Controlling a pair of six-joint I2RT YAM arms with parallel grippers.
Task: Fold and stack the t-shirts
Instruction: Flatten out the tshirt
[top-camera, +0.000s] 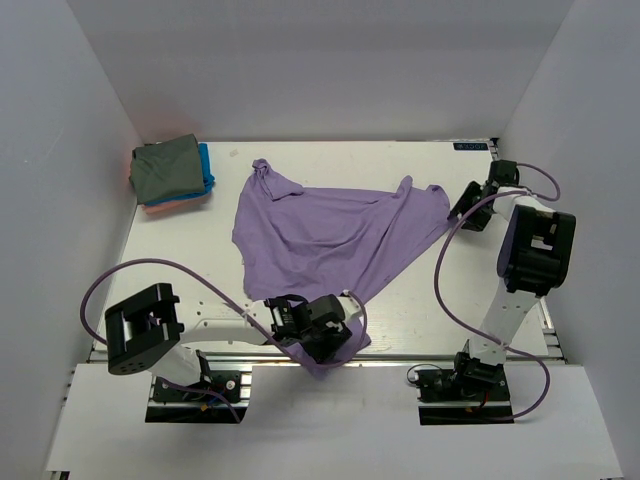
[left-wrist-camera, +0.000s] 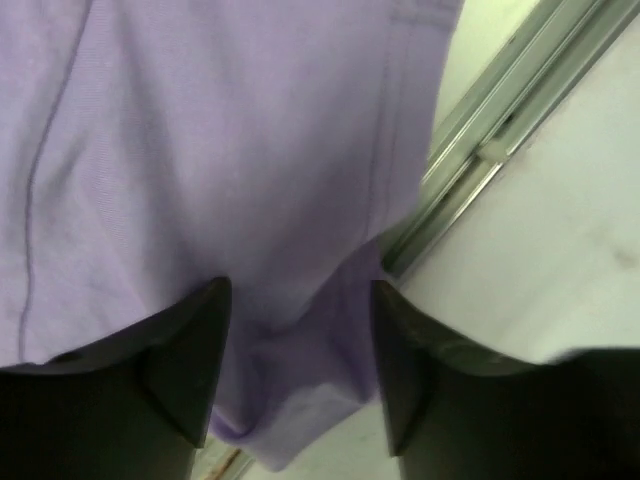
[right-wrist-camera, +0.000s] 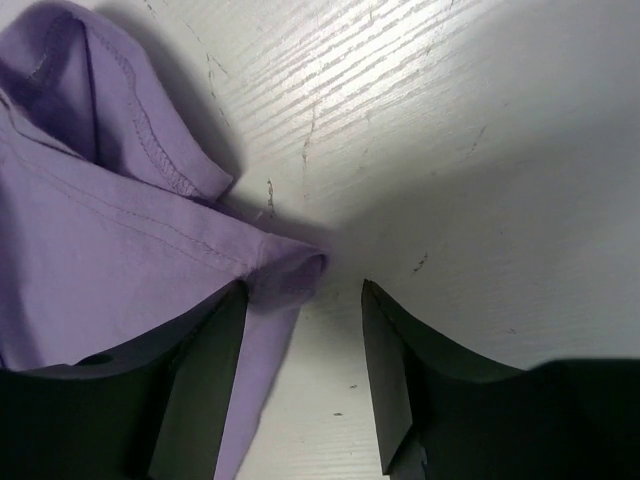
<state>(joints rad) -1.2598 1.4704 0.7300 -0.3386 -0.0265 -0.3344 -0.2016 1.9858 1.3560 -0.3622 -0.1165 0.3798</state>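
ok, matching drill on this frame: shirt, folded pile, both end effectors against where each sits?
1 lavender shirt
2 folded stack
3 left end effector
4 right end effector

A far-left corner of the table
B open at the shirt's right tip
C spread unfolded mid-table
D open over the shirt's corner at the near edge

Pairs: 1-C, 2-A, 3-D, 4-B

Soft matt lavender cloth shirt (top-camera: 330, 235), white wood-grain table (right-wrist-camera: 450, 150), faintly scuffed, shiny metal rail (left-wrist-camera: 470, 150)

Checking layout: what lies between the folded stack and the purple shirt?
Only bare table separates the folded stack from the purple shirt, as the top view shows.
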